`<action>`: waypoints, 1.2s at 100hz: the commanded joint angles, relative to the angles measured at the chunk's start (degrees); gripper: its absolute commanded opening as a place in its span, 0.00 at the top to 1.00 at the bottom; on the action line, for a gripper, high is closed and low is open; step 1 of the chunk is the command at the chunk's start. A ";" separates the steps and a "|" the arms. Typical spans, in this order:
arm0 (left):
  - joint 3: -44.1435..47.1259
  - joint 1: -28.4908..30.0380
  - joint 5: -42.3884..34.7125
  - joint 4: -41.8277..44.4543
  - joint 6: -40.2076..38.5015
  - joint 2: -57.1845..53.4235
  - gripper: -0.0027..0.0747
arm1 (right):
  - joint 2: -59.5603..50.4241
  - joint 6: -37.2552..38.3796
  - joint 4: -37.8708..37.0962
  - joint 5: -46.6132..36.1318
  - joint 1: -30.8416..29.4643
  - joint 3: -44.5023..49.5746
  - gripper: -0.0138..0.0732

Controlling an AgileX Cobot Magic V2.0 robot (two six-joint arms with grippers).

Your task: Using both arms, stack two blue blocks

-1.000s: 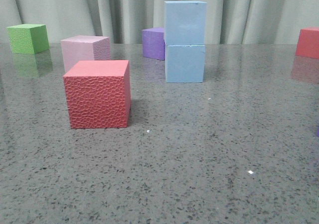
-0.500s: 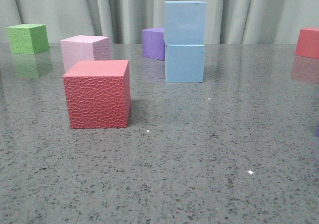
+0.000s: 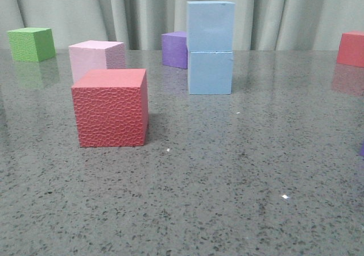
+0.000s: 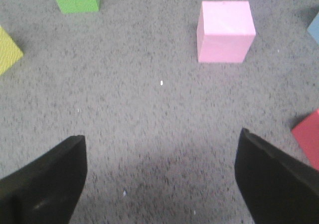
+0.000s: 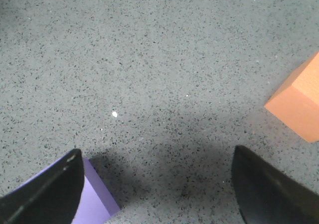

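Two blue blocks (image 3: 210,46) stacked on speckled grey table (image 3: 227,182).

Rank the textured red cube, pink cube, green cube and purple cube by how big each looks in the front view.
1. textured red cube, nearest the camera
2. pink cube
3. green cube
4. purple cube, partly hidden by the blue blocks; unsure against green.

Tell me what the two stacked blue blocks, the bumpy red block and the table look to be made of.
Upper blue block and lower blue block: likely foam, with smooth matte faces and soft edges.
Red block: probably foam too, its front face pebbled.
Table: grey speckled stone or laminate, polished, since it mirrors the blocks faintly.
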 commanded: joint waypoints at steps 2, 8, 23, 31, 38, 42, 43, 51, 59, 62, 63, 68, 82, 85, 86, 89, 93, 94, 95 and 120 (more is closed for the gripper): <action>3.80 0.07 -5.90 -1.56 -0.04 -5.51 0.22 | -0.53 -0.34 -0.79 -3.18 -0.38 -1.39 0.15; 6.02 0.07 -5.90 -1.66 -0.04 -8.30 0.22 | -0.53 -0.34 -0.79 -3.18 -0.38 -1.39 0.15; 8.61 0.07 -5.25 -2.02 -0.04 -12.57 0.23 | -0.53 -0.34 -0.79 -3.23 -0.38 -1.39 0.15; 9.03 0.07 -5.13 -2.02 -0.04 -13.56 0.24 | -0.53 -0.34 -0.79 -3.28 -0.38 -1.39 0.15; 9.03 0.07 -5.03 -2.02 -0.04 -13.56 0.24 | -0.53 -0.34 -0.79 -3.42 -0.38 -1.39 0.15; 9.03 0.07 -5.03 -2.02 -0.04 -13.56 0.24 | -0.53 -0.34 -0.79 -3.42 -0.38 -1.39 0.15; 9.03 0.07 -5.03 -2.02 -0.04 -13.56 0.24 | -0.53 -0.34 -0.79 -3.42 -0.38 -1.39 0.15; 9.03 0.07 -5.03 -2.02 -0.04 -13.56 0.24 | -0.53 -0.34 -0.79 -3.49 -0.38 -1.39 0.15; 9.03 0.07 -5.03 -2.02 -0.04 -13.56 0.24 | -0.53 -0.34 -0.79 -3.43 -0.38 -1.39 0.15; 9.03 0.07 -5.03 -2.02 -0.04 -13.56 0.25 | -0.53 -0.34 -0.79 -3.43 -0.38 -1.39 0.15; 9.03 0.07 -5.03 -2.02 -0.04 -13.56 0.25 | -0.53 -0.34 -0.79 -3.43 -0.38 -1.39 0.15; 9.03 0.07 -5.03 -2.02 -0.04 -13.56 0.29 | -0.53 -0.34 -0.79 -3.43 -0.38 -1.39 0.17; 9.03 0.07 -5.03 -2.02 -0.04 -13.56 0.48 | -0.53 -0.34 -0.79 -3.43 -0.38 -1.39 0.33; 9.03 0.07 -5.03 -2.02 -0.04 -13.56 0.53 | -0.53 -0.34 -0.79 -3.43 -0.38 -1.39 0.39; 9.03 0.07 -5.03 -2.02 -0.04 -13.56 0.54 | -0.53 -0.34 -0.79 -3.43 -0.38 -1.39 0.40; 9.03 0.07 -5.03 -2.02 -0.04 -13.56 0.60 | -0.53 -0.34 -0.79 -3.43 -0.38 -1.39 0.48; 9.03 0.07 -5.03 -2.02 -0.04 -13.56 0.67 | -0.53 -0.34 -0.79 -3.43 -0.38 -1.39 0.56; 9.03 0.07 -5.03 -2.02 -0.04 -13.56 0.69 | -0.53 -0.34 -0.79 -3.43 -0.38 -1.39 0.60; 9.03 0.07 -5.03 -2.02 -0.04 -13.56 0.70 | -0.53 -0.34 -0.79 -3.43 -0.38 -1.39 0.61; 9.03 0.07 -5.27 -2.02 -0.04 -13.56 0.99 | -0.53 -0.34 -0.79 -3.87 -0.38 -1.39 0.98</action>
